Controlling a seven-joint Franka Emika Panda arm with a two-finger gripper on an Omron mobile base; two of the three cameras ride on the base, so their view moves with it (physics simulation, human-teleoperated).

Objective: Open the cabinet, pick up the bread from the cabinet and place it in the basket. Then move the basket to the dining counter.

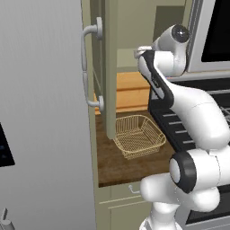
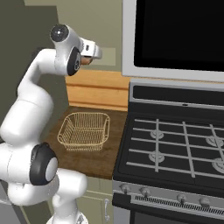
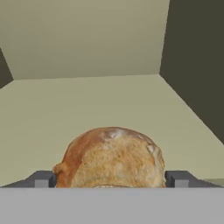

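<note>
The cabinet [image 1: 130,27] stands open, its olive door [image 1: 110,67] swung out edge-on with the curved silver handle [image 1: 90,67] facing left. My fingers hold the bread [image 3: 111,155], a round brown roll. My gripper [image 3: 109,180] is closed on it and reaches into the cabinet, with one dark fingertip [image 3: 42,179] on each side of the roll. The hand [image 1: 143,52] [image 2: 92,50] is up at shelf height. The wire basket [image 1: 137,134] [image 2: 84,130] sits empty on the short wood worktop below. The dining counter is out of view.
A grey fridge [image 1: 40,117] stands left of the open door. To the right are a black gas stove [image 2: 175,148] and a microwave [image 2: 175,35] above it. The cabinet's dark side wall [image 3: 197,65] is close on the hand's right. Pale drawers [image 1: 121,202] sit under the worktop.
</note>
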